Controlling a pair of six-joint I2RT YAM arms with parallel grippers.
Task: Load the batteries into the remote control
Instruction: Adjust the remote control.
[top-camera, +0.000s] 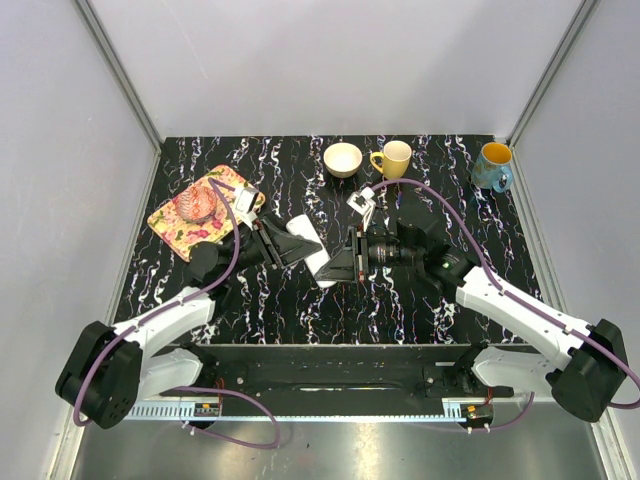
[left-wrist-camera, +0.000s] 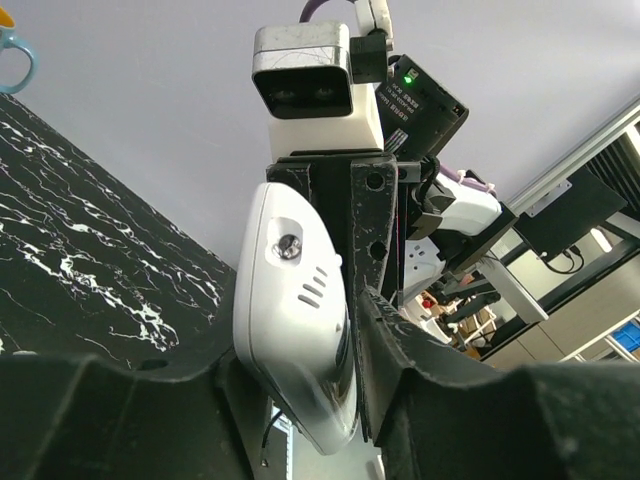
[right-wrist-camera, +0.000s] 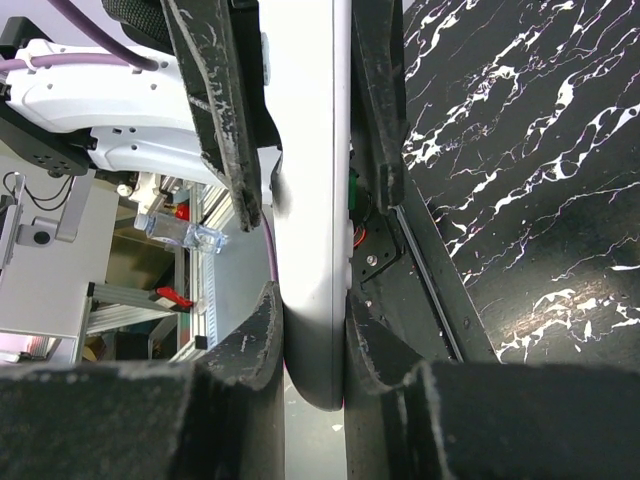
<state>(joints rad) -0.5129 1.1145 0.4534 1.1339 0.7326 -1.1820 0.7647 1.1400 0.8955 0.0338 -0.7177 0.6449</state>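
Note:
The white remote control (top-camera: 306, 241) is held above the middle of the black marble table, gripped from the right end only. My left gripper (top-camera: 277, 245) is part open around its left end. My right gripper (top-camera: 347, 263) is shut on its right end. In the left wrist view the remote (left-wrist-camera: 295, 300) sits between my left gripper (left-wrist-camera: 330, 390) fingers, its back with a screw and slots showing. In the right wrist view the remote (right-wrist-camera: 310, 200) stands edge-on between my right gripper (right-wrist-camera: 314, 340) fingers. No batteries are in view.
A floral tray (top-camera: 177, 232) holding a pink object lies at the back left. A cream bowl (top-camera: 343, 159), a yellow mug (top-camera: 393, 159) and a blue mug (top-camera: 492, 166) stand along the back edge. Grey walls enclose the table.

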